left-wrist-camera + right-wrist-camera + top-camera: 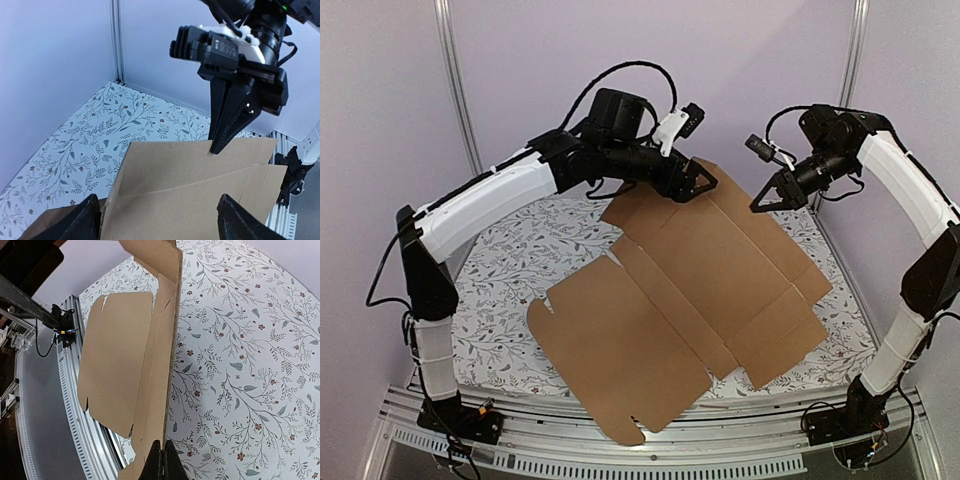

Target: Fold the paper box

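Note:
The paper box (660, 300) is a large flat brown die-cut cardboard sheet with flaps and slits, held up diagonally over the floral table (500, 290). My left gripper (700, 183) is open over the sheet's far end. In the left wrist view (158, 197) its jaws stand wide apart, with the cardboard (175, 170) between and under them. My right gripper (760, 205) is shut on the sheet's far right edge. In the right wrist view (161, 462) the cardboard (120, 350) runs away edge-on from the closed tips. The right gripper also shows in the left wrist view (218, 147), with its tip at the flap's edge.
The floral tablecloth (240, 365) lies bare to the right of the sheet and at the far left (75, 145). A metal rail (620, 450) runs along the near edge, and the sheet's near corner overhangs it. Walls and upright posts (455, 80) close the back.

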`<state>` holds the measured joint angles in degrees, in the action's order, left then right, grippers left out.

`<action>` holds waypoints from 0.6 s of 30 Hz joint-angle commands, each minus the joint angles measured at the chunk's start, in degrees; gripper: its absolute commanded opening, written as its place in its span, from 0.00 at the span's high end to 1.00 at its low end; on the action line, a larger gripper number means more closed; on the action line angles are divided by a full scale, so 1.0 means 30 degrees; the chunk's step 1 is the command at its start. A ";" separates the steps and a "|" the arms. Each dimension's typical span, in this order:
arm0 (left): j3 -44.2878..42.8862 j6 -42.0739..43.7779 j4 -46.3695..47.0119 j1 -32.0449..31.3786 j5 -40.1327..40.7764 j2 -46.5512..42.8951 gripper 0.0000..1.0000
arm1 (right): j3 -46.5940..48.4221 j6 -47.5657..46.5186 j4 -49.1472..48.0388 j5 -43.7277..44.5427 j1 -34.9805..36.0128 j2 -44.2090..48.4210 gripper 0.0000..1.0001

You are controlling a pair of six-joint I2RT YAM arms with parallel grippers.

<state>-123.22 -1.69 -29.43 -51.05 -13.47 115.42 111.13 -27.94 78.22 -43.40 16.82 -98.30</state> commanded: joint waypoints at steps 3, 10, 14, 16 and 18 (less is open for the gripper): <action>0.1316 0.2606 -0.0673 0.1700 0.1042 -0.2959 0.19 | -0.0453 -0.3624 0.1157 -0.0513 0.0077 0.0892 1.00; -0.2053 0.3026 -0.2298 0.2807 0.0528 -0.0359 0.25 | -0.0394 -0.4337 0.1133 -0.0313 0.0280 0.1144 1.00; -0.3625 0.3714 -0.3123 0.2748 0.0630 0.1012 0.29 | -0.0435 -0.4308 0.1164 -0.0377 0.0406 0.1349 1.00; -0.3635 0.4037 -0.3140 0.2721 0.0393 0.1171 0.29 | -0.0473 -0.4308 0.1170 -0.0308 0.0447 0.1415 1.00; -0.3599 0.4378 -0.3285 0.2600 0.0129 0.1256 0.29 | -0.0532 -0.4308 0.1174 -0.0300 0.0502 0.1447 1.00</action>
<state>-132.81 8.29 -35.66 -42.48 -11.64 118.37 110.17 -39.22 77.54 -43.77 17.58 -95.92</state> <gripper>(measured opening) 0.711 0.009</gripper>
